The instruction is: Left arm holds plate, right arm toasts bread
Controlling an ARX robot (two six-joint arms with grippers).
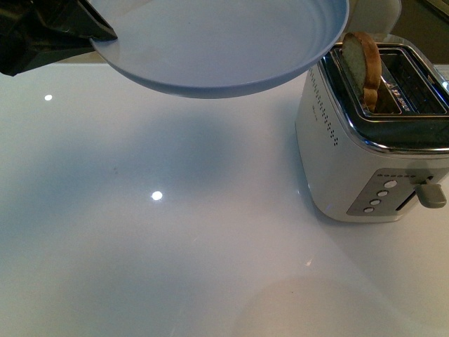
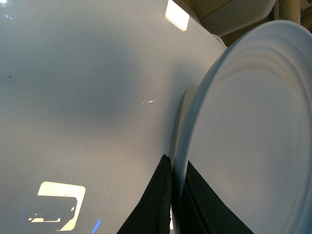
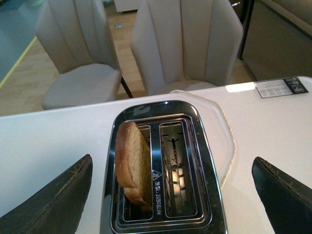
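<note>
Left gripper is clamped on the rim of the plate. In the left wrist view one black finger sits under the rim and the other on top, so it's got a solid pinch. The plate is held up off the white table, roughly level, just to the left of the toaster, with nothing on it. The bread is standing on edge in the toaster slot nearest the plate, with its top half poking out, and the other slot is empty. Right gripper hangs above the toaster with its jaws spread wide, holding nothing. Two beige chairs are behind the table
</note>
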